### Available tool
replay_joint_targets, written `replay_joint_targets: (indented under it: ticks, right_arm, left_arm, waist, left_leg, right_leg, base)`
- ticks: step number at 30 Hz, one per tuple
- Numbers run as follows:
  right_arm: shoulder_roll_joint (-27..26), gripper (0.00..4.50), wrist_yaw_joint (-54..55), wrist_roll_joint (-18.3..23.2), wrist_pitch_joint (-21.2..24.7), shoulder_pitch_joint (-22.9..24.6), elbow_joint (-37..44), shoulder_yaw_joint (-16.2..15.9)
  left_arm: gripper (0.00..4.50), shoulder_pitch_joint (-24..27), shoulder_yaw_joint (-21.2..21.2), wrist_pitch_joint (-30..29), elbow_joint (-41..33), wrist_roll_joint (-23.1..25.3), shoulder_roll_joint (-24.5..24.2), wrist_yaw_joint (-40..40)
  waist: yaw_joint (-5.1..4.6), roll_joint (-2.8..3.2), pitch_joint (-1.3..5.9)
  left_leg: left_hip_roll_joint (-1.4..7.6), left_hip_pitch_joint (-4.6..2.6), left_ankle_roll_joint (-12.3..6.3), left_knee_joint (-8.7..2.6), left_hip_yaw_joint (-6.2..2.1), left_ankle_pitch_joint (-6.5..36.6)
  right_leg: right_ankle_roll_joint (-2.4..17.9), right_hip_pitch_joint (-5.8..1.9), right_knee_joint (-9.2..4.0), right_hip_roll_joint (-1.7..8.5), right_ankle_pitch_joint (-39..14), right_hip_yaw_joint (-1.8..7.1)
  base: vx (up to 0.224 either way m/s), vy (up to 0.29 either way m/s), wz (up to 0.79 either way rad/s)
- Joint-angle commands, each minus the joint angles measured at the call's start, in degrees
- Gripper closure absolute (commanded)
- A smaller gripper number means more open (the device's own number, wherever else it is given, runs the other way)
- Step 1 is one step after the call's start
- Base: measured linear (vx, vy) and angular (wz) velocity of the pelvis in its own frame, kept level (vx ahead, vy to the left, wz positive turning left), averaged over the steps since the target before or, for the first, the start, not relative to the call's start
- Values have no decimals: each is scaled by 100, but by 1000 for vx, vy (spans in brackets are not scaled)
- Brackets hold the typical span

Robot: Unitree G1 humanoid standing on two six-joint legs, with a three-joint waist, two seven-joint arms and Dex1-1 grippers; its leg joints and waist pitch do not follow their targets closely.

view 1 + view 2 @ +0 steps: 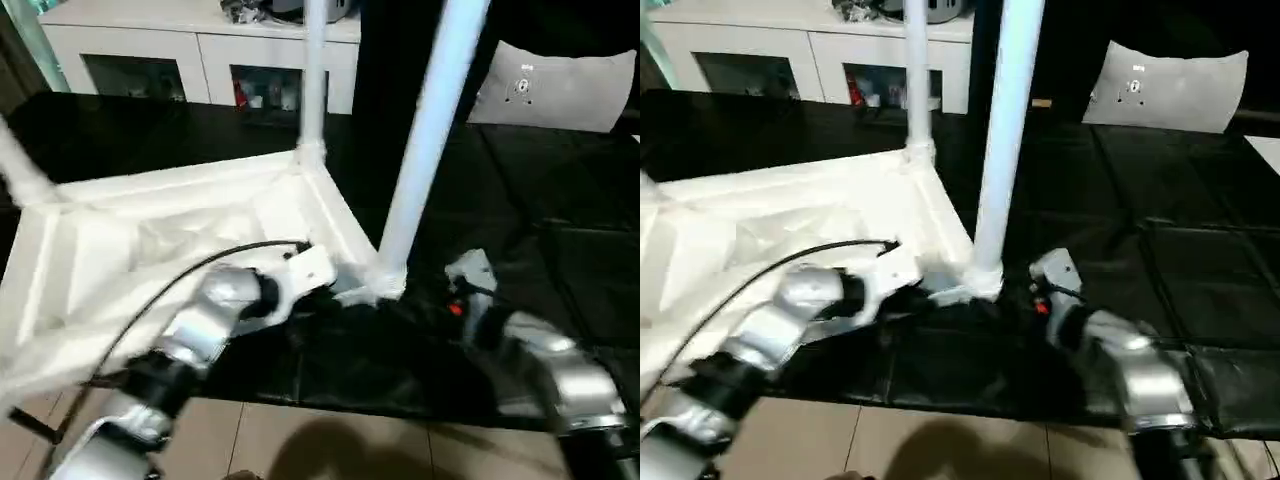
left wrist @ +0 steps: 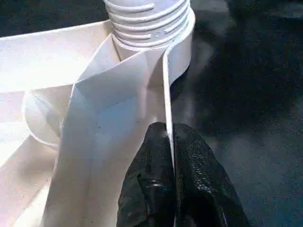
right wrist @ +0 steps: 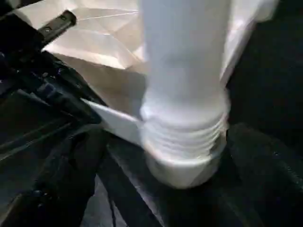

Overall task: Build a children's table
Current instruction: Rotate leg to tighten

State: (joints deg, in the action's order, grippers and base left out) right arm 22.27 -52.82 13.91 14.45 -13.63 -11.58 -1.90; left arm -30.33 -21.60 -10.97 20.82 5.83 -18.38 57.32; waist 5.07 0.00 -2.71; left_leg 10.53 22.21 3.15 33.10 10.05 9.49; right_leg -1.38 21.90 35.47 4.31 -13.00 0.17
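My left forearm comes in from the low left and bends toward the near corner of the table top point(image 1: 150, 230), which lies upside down with its ribbed underside up. The left gripper point(image 2: 169, 142) is closed on the thin side wall of the top: in the left wrist view one black finger point(image 2: 149, 165) sits on the inner face of this wall and the other on the outer face, with the wall pressed between them. Just ahead of these fingertips is the corner socket point(image 2: 182, 42), and a leg's threaded end point(image 2: 147, 19) sits in it.

My right forearm comes from the low right, its wrist turned inward toward the same corner. The right gripper point(image 3: 182, 156) stands wide open and holds nothing. One of its fingers point(image 3: 71, 170) is on one side of the socket and the other finger on the opposite side, so the base of the near leg point(image 1: 430, 130) stands between them, apart from both.

This leg rises straight up. A second leg point(image 1: 314, 70) stands at the far corner beyond the grippers, and a third leg point(image 1: 20, 165) at the corner to my left.

The top rests on a black padded mat point(image 1: 560, 200). Under my forearms I see beige floor tiles point(image 1: 330, 440). Behind the mat stands a white cabinet point(image 1: 200, 50) with shelves, and to the far right lies a grey cushion point(image 1: 565, 85).
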Motion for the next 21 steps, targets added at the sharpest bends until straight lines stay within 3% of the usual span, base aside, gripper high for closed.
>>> replay_joint_targets:
  ticks: [1,9,14,21]
  right_arm:
    - [237,5,-519,-93,-302,-159,5,-234]
    - [617,5,-1603,-47,-440,-393,-147,-669]
    - [700,49,-1881,-265,-684,-514,-371,-967]
    - [715,113,-2156,-137,-585,-565,-351,-1022]
  left_arm:
    - [450,106,-310,349,-201,-141,-207,611]
    - [450,98,-519,796,-247,-202,-707,1505]
    - [450,16,-612,1137,-120,-112,-881,1755]
    - [450,-50,-658,1281,-32,-116,-923,1904]
  waist:
    - [13,-79,323]
    - [79,-80,326]
    - [118,-88,310]
    - [123,-91,310]
  left_leg:
    - [222,-122,-335,-354,-38,1042]
    - [245,-136,-494,-324,-15,863]
    - [255,-144,-405,-337,-9,969]
    - [256,-140,-390,-333,-7,882]
  right_leg:
    - [1275,-165,-417,284,-275,84]
    - [1509,-164,-347,283,191,48]
    - [1507,-149,-355,300,-20,42]
    - [1519,-162,-329,298,126,27]
  base:
    - [0,0,0]
    - [0,0,0]
    - [0,0,0]
    - [0,0,0]
